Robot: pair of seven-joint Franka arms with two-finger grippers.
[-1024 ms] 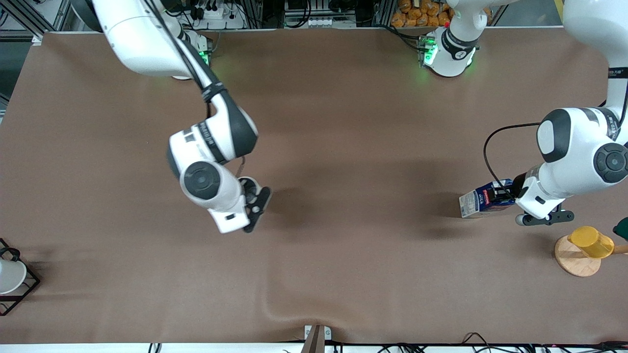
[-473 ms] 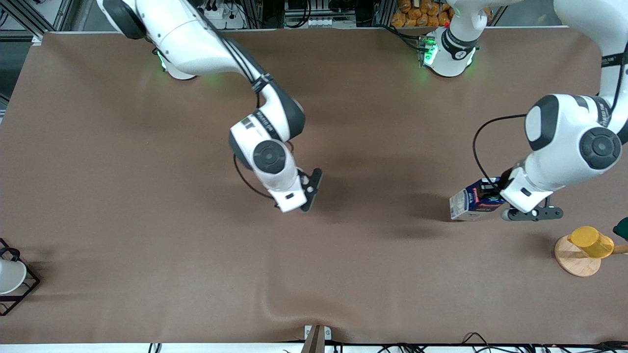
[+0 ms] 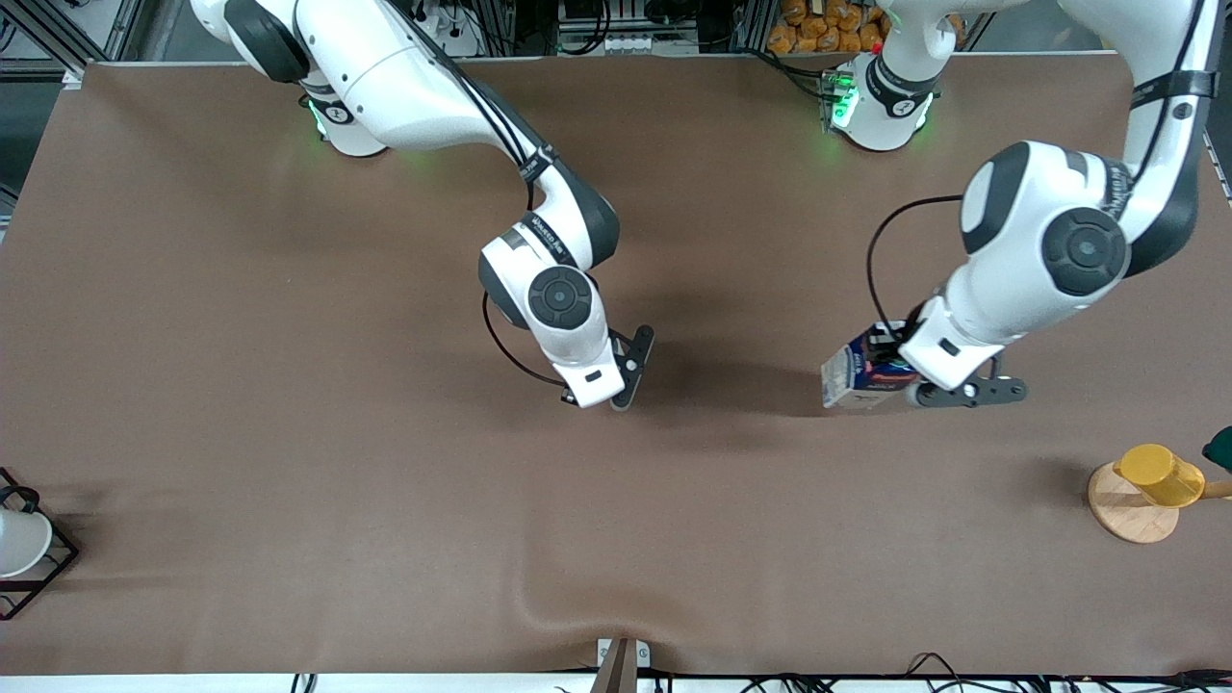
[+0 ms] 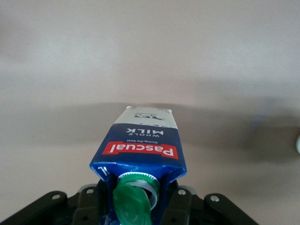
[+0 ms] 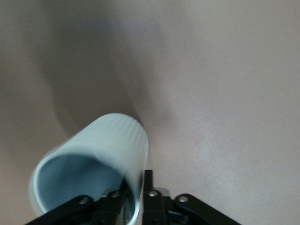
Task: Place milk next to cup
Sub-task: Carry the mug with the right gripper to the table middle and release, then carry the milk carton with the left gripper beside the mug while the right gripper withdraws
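Note:
My left gripper (image 3: 900, 371) is shut on the milk (image 3: 852, 377), a dark blue carton with a red label band, and holds it tilted over the table with its base toward the right arm's end. In the left wrist view the milk (image 4: 140, 150) sits between my fingers (image 4: 89, 204), its green cap open at the gripper (image 4: 136, 199). My right gripper (image 3: 626, 371) is over the middle of the table. The cup is hidden under that hand in the front view. In the right wrist view the pale blue-grey cup (image 5: 98, 159) has its wall pinched by the gripper (image 5: 136, 190).
A yellow cup (image 3: 1160, 474) hangs on a wooden mug stand with a round base at the left arm's end, near the front camera. A white cup in a black wire rack (image 3: 24, 544) stands at the right arm's end. The cloth has a ridge (image 3: 577, 616) by the near edge.
Both arms have moved toward the table's middle. The left gripper carried the milk toward the right arm's end. The right gripper swung toward the left arm's end.

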